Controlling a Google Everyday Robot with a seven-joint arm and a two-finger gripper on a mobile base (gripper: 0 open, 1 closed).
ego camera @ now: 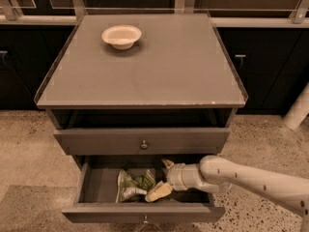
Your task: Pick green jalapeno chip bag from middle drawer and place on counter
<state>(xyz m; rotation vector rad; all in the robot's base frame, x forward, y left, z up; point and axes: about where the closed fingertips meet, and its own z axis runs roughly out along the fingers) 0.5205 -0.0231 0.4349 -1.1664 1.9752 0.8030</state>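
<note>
The green jalapeno chip bag [131, 184] lies crumpled inside the open middle drawer [96, 187], near its centre. My gripper [161, 179] reaches into the drawer from the right, its cream fingers spread open just right of the bag; the lower finger [158, 192] touches or nearly touches the bag's right edge. The upper finger [168, 164] points toward the drawer's back. The gripper holds nothing. The counter [159, 66] is the flat grey cabinet top above.
A cream round bowl [121, 36] sits on the counter at the back left. The knobbed drawer [143, 142] above the open one is closed. Speckled beige floor surrounds the cabinet; a white post [297, 108] stands at the right.
</note>
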